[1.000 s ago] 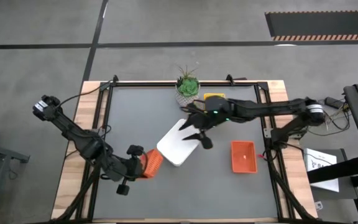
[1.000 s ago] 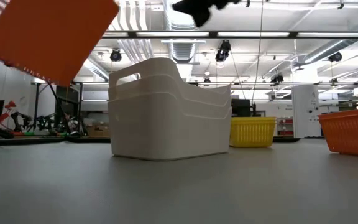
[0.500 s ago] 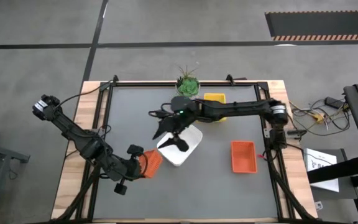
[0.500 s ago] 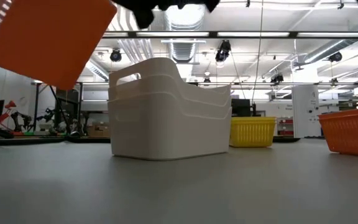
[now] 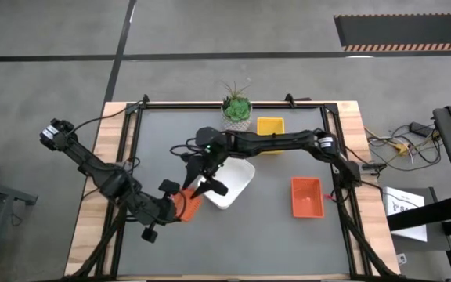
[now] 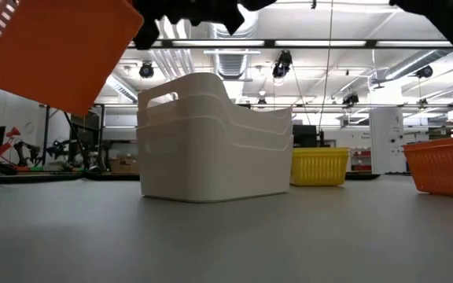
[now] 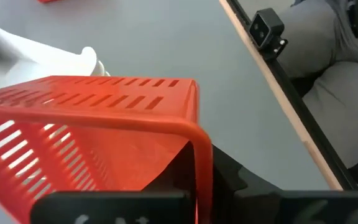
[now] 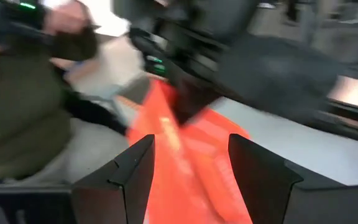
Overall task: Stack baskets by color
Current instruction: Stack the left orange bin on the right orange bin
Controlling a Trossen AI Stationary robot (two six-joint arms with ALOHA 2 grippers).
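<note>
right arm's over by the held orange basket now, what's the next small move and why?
Probably close the open right end effector on the free rim of the orange slotted plastic basket. The shut left end effector holds it tilted above the table, the right fingers already frame it, and the other orange basket sits on the right arm's side.

You get even, soft overhead light on the desk (image 5: 288, 235) with faint shadows. Ceiling lamps (image 6: 281, 67) glare in the low view. Your right wrist view is heavily motion-blurred.
</note>
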